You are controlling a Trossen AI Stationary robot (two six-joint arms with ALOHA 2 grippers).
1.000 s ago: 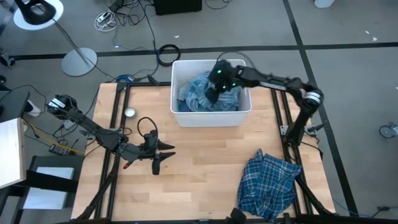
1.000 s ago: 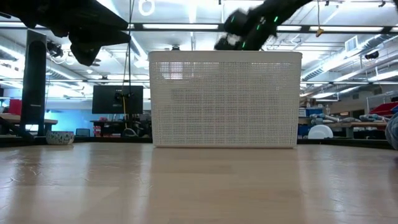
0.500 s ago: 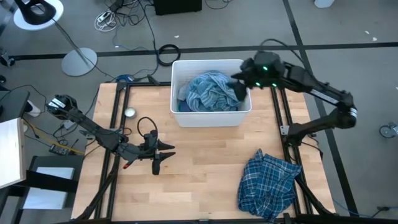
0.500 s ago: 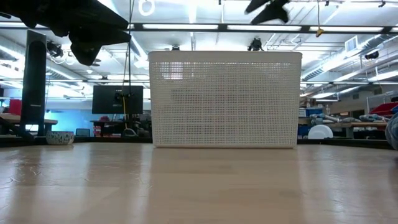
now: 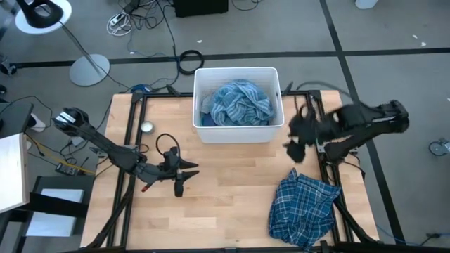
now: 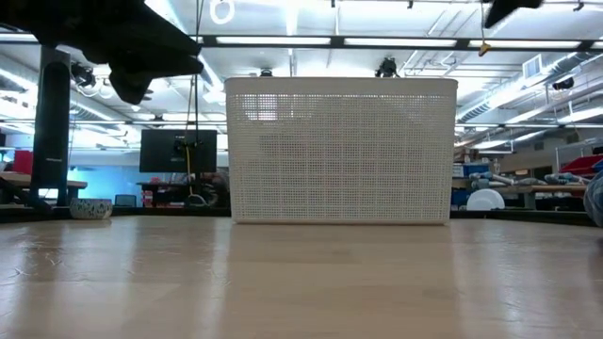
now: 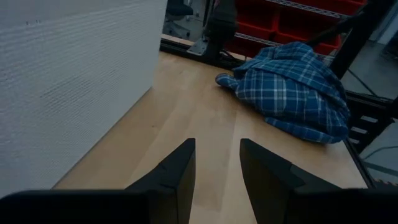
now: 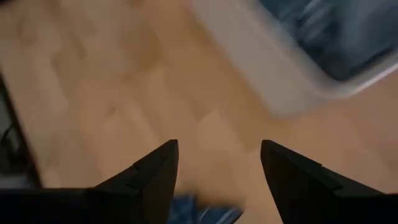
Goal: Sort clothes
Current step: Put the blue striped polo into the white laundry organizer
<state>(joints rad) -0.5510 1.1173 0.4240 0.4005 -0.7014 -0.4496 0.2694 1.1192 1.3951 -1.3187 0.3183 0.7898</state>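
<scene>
The right gripper (image 5: pixel 294 140) hovers with fingers spread wide and empty over the right edge of the light wooden tabletop (image 5: pixel 225 204), between the white rectangular plastic bin (image 5: pixel 239 133) and the crumpled blue-and-white plaid shirt (image 5: pixel 302 207). A bundled light-blue garment (image 5: pixel 239 102) fills the bin. The left gripper (image 5: pixel 184 172) waits (fingers narrowly parted, empty) at the tabletop's left side.
</scene>
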